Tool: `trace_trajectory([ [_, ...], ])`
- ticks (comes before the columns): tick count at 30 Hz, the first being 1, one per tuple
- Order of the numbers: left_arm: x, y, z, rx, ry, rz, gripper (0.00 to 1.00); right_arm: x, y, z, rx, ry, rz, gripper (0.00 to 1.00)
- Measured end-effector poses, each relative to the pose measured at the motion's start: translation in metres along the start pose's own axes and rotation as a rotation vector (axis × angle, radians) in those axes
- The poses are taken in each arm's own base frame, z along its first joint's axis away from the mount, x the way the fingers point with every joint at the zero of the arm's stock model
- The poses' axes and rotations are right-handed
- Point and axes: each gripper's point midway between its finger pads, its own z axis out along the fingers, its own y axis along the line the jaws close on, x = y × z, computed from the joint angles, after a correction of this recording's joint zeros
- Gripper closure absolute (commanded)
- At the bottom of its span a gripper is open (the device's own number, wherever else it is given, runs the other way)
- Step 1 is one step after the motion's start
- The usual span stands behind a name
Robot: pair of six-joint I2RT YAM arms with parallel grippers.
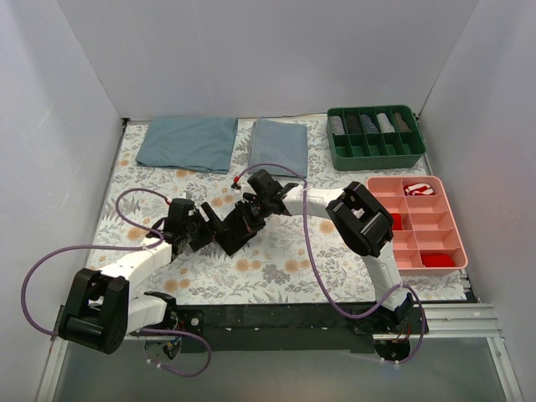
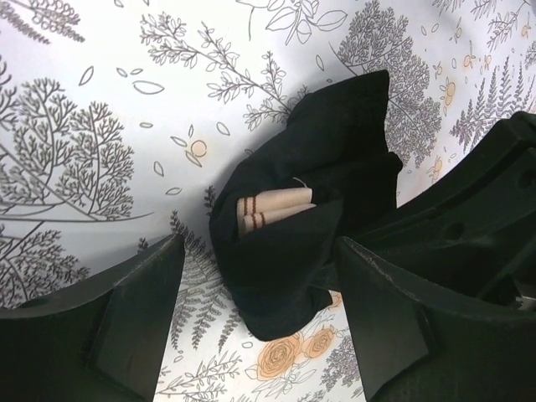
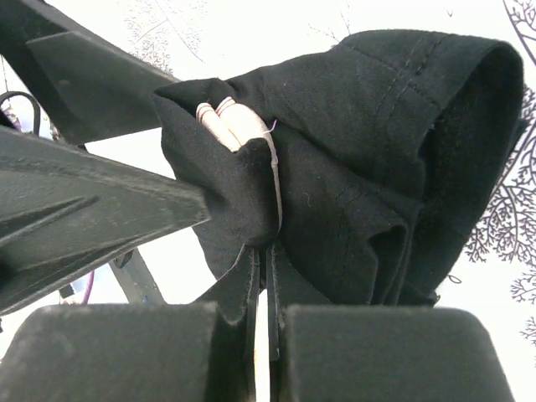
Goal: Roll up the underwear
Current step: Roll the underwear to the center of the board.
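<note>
The underwear [image 3: 377, 159] is a bunched black bundle, its beige waistband [image 2: 275, 209] folded into the middle. It lies mid-table between my two grippers [image 1: 234, 232]. My right gripper [image 3: 266, 289] is shut on a thin flap of the black fabric at the bundle's edge. My left gripper [image 2: 260, 327] is open, its fingers [image 2: 126, 318] standing either side of the bundle's near end without touching it. In the right wrist view one left finger [image 3: 84, 209] reaches in from the left against the fabric.
Two blue-grey folded cloths [image 1: 187, 142] [image 1: 280, 144] lie at the back. A green tray [image 1: 377, 159] of rolled items stands at the back right. A pink tray [image 1: 458, 243] on the right holds small red rolls [image 1: 437, 260]. White walls enclose the table.
</note>
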Motion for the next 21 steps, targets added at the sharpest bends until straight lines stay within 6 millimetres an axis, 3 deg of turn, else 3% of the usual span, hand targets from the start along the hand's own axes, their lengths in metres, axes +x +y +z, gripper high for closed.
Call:
trace_trajectory([
  [4, -0.004, -0.007, 0.005, 0.041, -0.003, 0.001, 0.31, -0.001, 0.001, -0.001, 0.001, 0.003, -0.011, 0.99],
  [11, -0.015, -0.014, 0.009, 0.090, -0.024, -0.007, 0.51, 0.001, 0.000, -0.001, 0.005, 0.012, -0.022, 0.99],
  [16, -0.014, -0.013, 0.013, 0.093, -0.011, -0.013, 0.49, 0.001, 0.000, -0.002, 0.006, 0.015, -0.034, 0.99],
  [18, -0.013, -0.013, 0.013, 0.098, -0.007, -0.012, 0.40, 0.001, 0.000, -0.002, 0.008, 0.019, -0.035, 0.99],
  [21, -0.011, -0.014, 0.013, 0.111, 0.000, -0.008, 0.35, 0.000, 0.000, -0.003, 0.009, 0.021, -0.040, 0.99],
])
